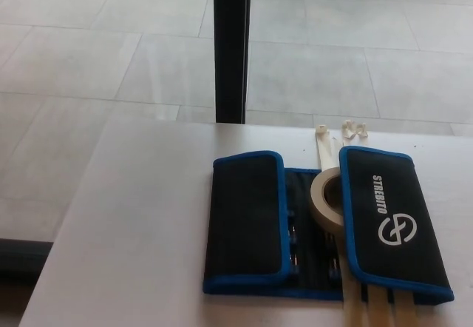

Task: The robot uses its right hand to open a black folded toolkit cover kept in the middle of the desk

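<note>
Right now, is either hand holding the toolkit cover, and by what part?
Nothing is visibly held: no robot hand is in view. The black toolkit cover lies on the desk, a tape roll resting on it.

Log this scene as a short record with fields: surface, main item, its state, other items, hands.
surface: pale desk, tiled floor beyond it
main item: black toolkit cover with blue trim, right of the desk's middle
state: left flap and right flap both folded in, a strip of the inside showing between them
other items: roll of tape leaning on the right flap; black post behind the desk
hands: neither robot hand in view
</note>
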Robot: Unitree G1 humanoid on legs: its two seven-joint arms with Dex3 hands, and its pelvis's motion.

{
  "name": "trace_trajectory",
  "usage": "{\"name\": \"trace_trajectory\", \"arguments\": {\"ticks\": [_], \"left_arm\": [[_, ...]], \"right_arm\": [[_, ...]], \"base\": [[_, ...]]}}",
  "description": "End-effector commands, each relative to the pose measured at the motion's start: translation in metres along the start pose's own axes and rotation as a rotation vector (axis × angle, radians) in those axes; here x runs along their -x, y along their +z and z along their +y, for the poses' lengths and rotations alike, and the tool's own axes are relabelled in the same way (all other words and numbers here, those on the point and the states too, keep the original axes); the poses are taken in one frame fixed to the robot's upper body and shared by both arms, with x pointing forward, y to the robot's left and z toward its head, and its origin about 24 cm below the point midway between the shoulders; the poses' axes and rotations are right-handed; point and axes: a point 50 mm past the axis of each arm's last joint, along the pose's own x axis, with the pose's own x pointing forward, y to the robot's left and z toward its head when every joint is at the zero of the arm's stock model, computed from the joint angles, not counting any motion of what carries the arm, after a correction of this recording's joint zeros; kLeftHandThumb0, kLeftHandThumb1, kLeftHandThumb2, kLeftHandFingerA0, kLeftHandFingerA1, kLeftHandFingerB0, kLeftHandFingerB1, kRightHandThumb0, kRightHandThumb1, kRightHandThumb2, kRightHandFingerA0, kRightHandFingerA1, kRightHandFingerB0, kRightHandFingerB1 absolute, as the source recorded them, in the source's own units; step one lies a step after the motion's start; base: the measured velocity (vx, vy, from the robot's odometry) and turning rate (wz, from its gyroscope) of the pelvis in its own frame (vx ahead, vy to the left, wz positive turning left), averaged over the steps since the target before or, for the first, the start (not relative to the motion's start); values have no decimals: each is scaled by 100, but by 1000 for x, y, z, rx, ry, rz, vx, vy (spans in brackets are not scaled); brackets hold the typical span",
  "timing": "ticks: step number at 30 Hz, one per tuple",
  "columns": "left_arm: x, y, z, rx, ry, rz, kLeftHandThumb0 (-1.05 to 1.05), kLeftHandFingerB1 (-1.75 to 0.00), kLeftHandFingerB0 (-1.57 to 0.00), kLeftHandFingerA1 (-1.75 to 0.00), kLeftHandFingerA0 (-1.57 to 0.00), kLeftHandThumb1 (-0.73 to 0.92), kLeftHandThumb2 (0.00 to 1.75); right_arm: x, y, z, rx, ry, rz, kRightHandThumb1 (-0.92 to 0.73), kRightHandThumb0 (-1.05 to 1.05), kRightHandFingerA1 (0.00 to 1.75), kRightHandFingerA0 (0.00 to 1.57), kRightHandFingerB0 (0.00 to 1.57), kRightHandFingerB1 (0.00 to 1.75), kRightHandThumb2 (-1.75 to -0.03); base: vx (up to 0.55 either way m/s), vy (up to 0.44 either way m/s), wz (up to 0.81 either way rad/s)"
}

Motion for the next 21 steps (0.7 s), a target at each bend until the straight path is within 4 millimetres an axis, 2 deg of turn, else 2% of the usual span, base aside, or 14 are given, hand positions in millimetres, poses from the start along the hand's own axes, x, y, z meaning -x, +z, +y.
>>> {"name": "trace_trajectory", "arguments": {"ticks": [1, 2, 4, 5, 7, 8, 10, 11, 14, 15, 16, 17, 18, 21], "left_arm": [[2, 11, 19, 208, -10, -48, -87, -40, -31, -57, -42, 83, 65], [2, 11, 19, 202, -12, -49, -87, -39, -30, -56, -42, 83, 65], [2, 11, 20, 194, -13, -50, -87, -39, -30, -56, -42, 83, 65], [2, 10, 18, 187, -9, -51, -86, -39, -31, -54, -43, 83, 65], [2, 9, 19, 201, -11, -54, -87, -40, -32, -57, -43, 83, 65], [2, 9, 19, 200, -8, -53, -86, -40, -32, -57, -44, 83, 64], [2, 10, 19, 190, -4, -52, -83, -52, -28, -64, -44, 64, 103], [2, 9, 18, 202, -8, -50, -86, -40, -32, -58, -44, 82, 65], [1, 9, 18, 224, -13, -44, -85, -39, -33, -57, -44, 83, 65], [1, 8, 18, 224, -13, -45, -86, -40, -33, -58, -44, 82, 64], [1, 8, 17, 229, -12, -49, -86, -42, -35, -58, -45, 81, 65], [1, 8, 17, 235, -8, -50, -91, -47, -31, -60, -42, 65, 83], [1, 8, 17, 233, -7, -48, -85, -41, -34, -57, -45, 81, 65], [2, 7, 16, 193, -14, -51, -86, -40, -32, -58, -45, 84, 65]], "right_arm": [[-2, 30, -31, -201, -70, -17, -46, -103, 69, 30, 22, 78, -99], [-4, 44, -32, -224, -89, -47, -66, -105, 62, 19, 5, 83, -60], [-5, 61, -32, -260, -119, -78, -66, -105, 62, 19, 5, 83, -60], [-11, 75, -34, -275, -130, -119, -49, -102, 93, 38, 8, 71, -101], [-13, 91, -32, -270, -102, -138, -69, -105, 73, 1, 0, 78, -63], [-15, 114, -29, -260, -68, -188, -53, -98, 15, 8, 2, 66, -104], [-14, 167, -16, -234, 0, -335, -53, -105, 55, 2, 7, 70, -98], [-9, 185, -10, -217, 36, -404, -67, -105, 72, 6, 8, 87, -63], [6, 222, 8, -171, 125, -532, -68, -105, 95, 10, 15, 88, -62], [12, 235, 18, -128, 167, -570, -71, -98, 91, 11, 13, 78, -62], [19, 243, 30, -91, 205, -621, -75, -71, 43, 16, 16, 26, -62], [31, 253, 52, -45, 262, -715, -51, -35, 51, 1, 0, 48, -106], [37, 254, 64, -38, 305, -751, -62, -70, 38, 4, 8, 31, -91], [56, 254, 89, -7, 370, -831, -60, -74, 43, 5, 3, 34, -95]], "base": [[0, 0, 0], [0, 0, 0], [0, 0, 0], [0, 0, 0], [0, 0, 0], [0, 0, 0], [0, 0, 0], [0, 0, 0], [0, 0, 0], [0, 0, 0], [0, 0, 0], [0, 0, 8], [0, 0, 12], [0, 0, 10]]}}
